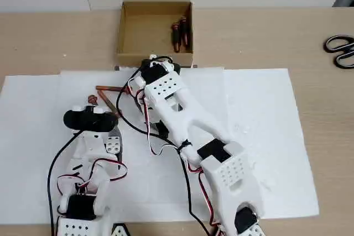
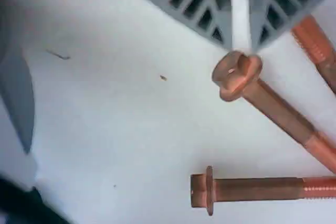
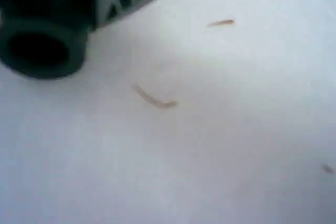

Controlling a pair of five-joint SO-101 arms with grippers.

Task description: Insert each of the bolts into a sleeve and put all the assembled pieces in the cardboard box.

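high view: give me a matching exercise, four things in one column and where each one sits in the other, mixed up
Things
1. box
2. scissors
3. loose bolts
4. assembled pieces

Places
A. lying on the white sheet, left of centre
B. inside the box, by its right wall
C. on the bare table, at its right edge
D. on the table, at the sheet's far edge

Pairs: 1-D, 2-C, 3-A, 4-B
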